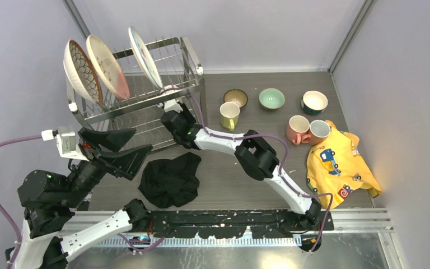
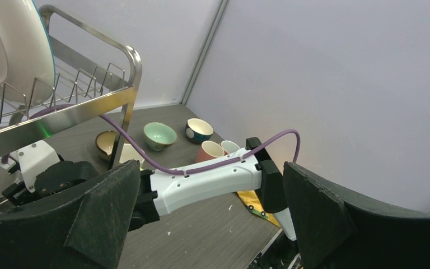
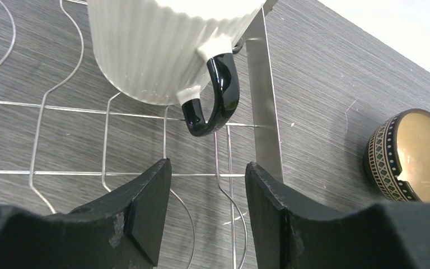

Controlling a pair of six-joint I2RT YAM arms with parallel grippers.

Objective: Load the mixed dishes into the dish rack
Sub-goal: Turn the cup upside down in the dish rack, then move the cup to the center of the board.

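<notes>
The white mug [image 3: 162,50] sits on the wire floor in the lower tier of the dish rack [image 1: 192,59]. Its black handle [image 3: 215,95] is just clear of the right gripper [image 3: 207,168], whose jaws stand apart and hold nothing. Three plates [image 1: 107,66] lean in the upper tier. The left gripper [image 1: 143,140] hangs wide open beside the rack. A yellow mug [image 1: 229,115] and three bowls [image 1: 271,98] sit on the table [image 1: 224,190].

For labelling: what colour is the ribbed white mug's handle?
Glossy black handle; right wrist view shows it best.
</notes>
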